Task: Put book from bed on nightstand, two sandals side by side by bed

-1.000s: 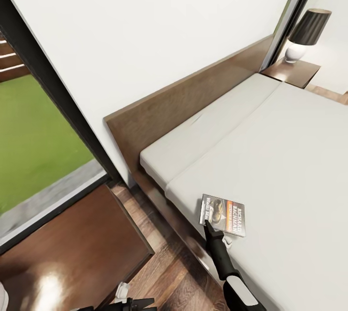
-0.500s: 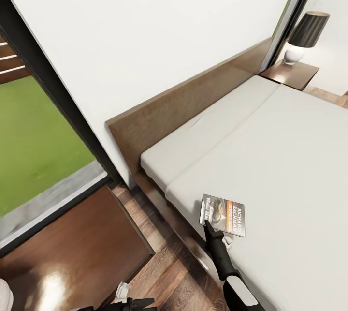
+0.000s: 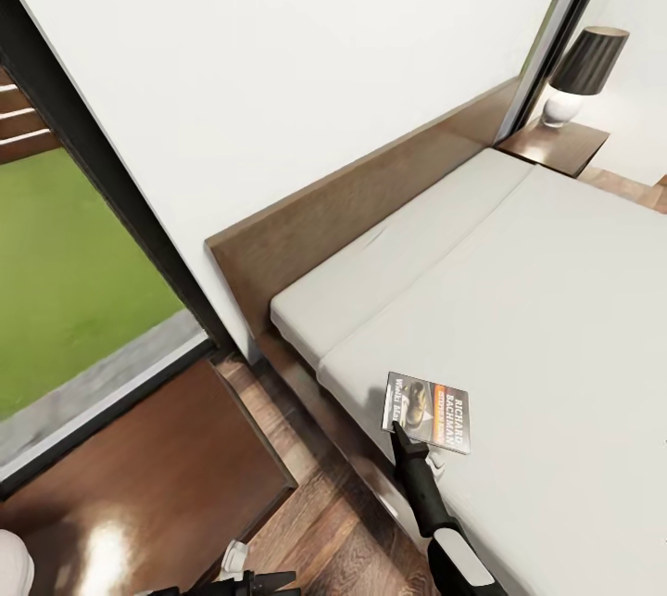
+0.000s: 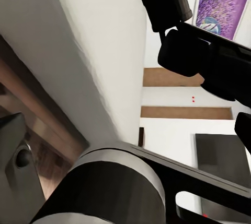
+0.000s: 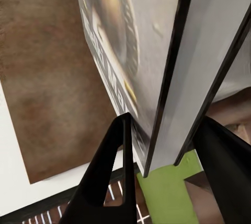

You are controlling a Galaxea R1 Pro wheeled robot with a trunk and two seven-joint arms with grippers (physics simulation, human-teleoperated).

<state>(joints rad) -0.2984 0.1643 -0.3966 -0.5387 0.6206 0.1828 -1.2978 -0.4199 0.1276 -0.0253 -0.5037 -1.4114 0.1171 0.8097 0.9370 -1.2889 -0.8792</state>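
Grey-covered book (image 3: 427,412) is held up above the bed (image 3: 556,318) near its edge, with the right gripper (image 3: 398,430) closed on its near edge, one finger either side. Book step underway; next, carry to the nightstand (image 3: 139,475) beside the gripper.

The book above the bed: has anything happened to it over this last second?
No. The book is still held up above the bed near its edge, the right pincer at its near edge, fingers either side of it. Only the robot shifted a little, book and all, sliding the lamp and window.
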